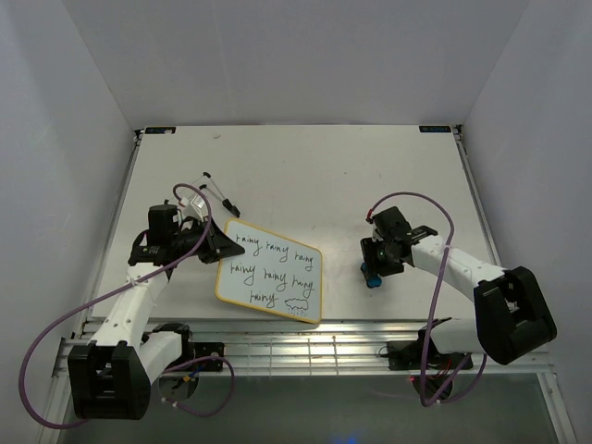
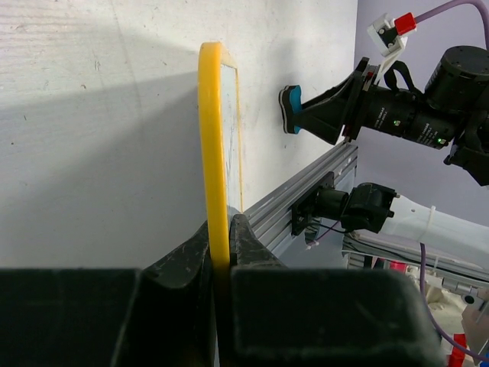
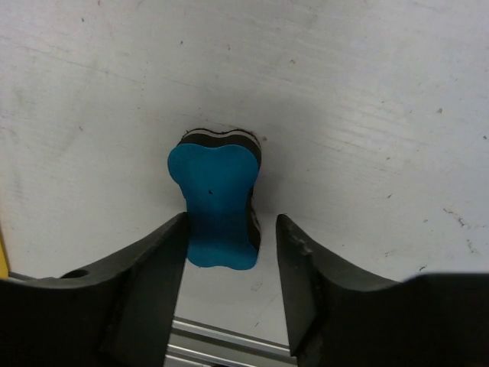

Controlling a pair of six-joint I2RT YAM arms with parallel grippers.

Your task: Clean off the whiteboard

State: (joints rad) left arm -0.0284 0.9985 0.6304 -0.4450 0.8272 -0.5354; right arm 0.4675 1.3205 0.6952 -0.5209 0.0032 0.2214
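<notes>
Aluminium, ribbed and silver: a rail (image 1: 305, 347) on our side of the whiteboard (image 1: 270, 270). The whiteboard is held up askew over the matt white table (image 1: 324, 166), just beyond that rail.

Item, whiteboard: flat and rigid, with a glossy white face, rounded corners and a thin yellow rim. We count three rows of black handwriting, none of it wiped, so we judge the erasing not begun.

Item, eraser (image 1: 372, 277): right of the whiteboard and apart from it, resting on the table. It is small and waisted like a bone, with a smooth blue face backed by dark and pale layers.

Item, right gripper (image 1: 375, 270): black hard plastic, directly over the eraser. Its jaws are partly open and straddle it. One finger sits against its side or nearly so and the other shows a gap, so we do not count it as gripped.

Item, left gripper (image 1: 222, 242): at the whiteboard's left edge, jaws closed tight on the yellow rim.

Item, beyond the whiteboard's far edge: thin dark bits (image 1: 217, 190), too small for us to name.

Left to do: take the eraser, carry it to the whiteboard, and rub out every row.
</notes>
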